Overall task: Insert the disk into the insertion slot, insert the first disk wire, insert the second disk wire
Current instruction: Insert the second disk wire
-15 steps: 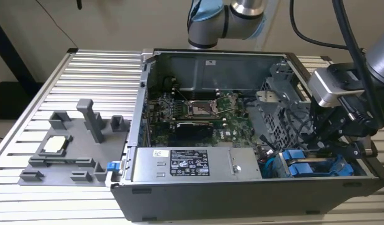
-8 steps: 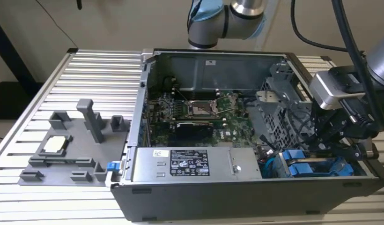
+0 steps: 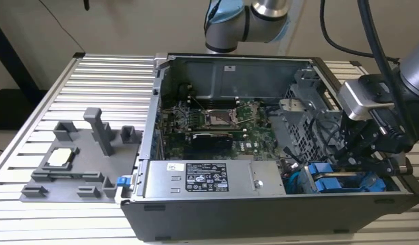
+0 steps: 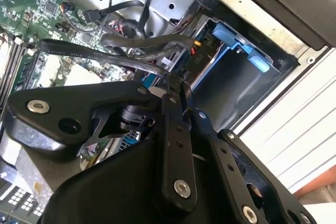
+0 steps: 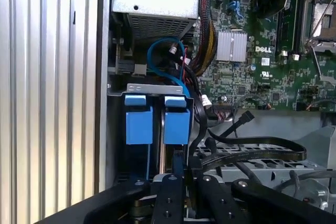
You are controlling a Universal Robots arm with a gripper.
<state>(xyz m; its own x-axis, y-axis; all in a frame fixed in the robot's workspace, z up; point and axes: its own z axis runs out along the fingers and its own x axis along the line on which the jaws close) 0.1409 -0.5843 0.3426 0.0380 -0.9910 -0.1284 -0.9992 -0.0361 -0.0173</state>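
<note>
In the exterior view my gripper point(image 3: 347, 162) reaches down into the drive cage point(image 3: 311, 189) at the near right corner of the open computer case. Two blue carriers point(image 5: 177, 124) sit side by side in the insertion slot point(image 5: 157, 88); the disk's metal body shows between them. In both wrist views the fingers point(image 5: 178, 174) stand close together just behind the carriers, shut on the plug of a flat black disk wire point(image 5: 252, 144). That wire point(image 4: 105, 53) loops back across the cage toward the motherboard. The slot's dark bay point(image 4: 236, 82) lies right beyond the fingertips point(image 4: 176, 85).
A grey power supply box point(image 3: 206, 178) with a sticker sits beside the cage. Blue and black cables point(image 5: 165, 61) crowd the space between it and the carriers. The motherboard point(image 3: 216, 122) fills the case floor. A grey fixture point(image 3: 80, 158) stands on the slatted table at the exterior view's left.
</note>
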